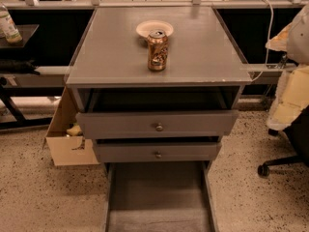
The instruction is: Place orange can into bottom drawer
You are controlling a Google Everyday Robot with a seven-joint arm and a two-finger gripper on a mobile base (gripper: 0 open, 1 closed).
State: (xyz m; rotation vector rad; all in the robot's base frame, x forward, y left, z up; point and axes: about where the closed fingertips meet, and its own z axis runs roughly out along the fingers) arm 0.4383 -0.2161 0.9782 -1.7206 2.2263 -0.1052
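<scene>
The orange can (158,50) stands upright on the grey cabinet top (106,57), near the middle, just in front of a cream bowl (154,29). The bottom drawer (157,197) is pulled far out toward me at floor level, and its flat grey floor is bare. My gripper is at the right edge of the camera view.
The two upper drawers with round knobs (159,127) (158,154) are pulled out slightly. An open cardboard box (67,141) sits on the floor left of the cabinet. A black office chair stands at the right. A bottle (8,25) stands on a side table at the far left.
</scene>
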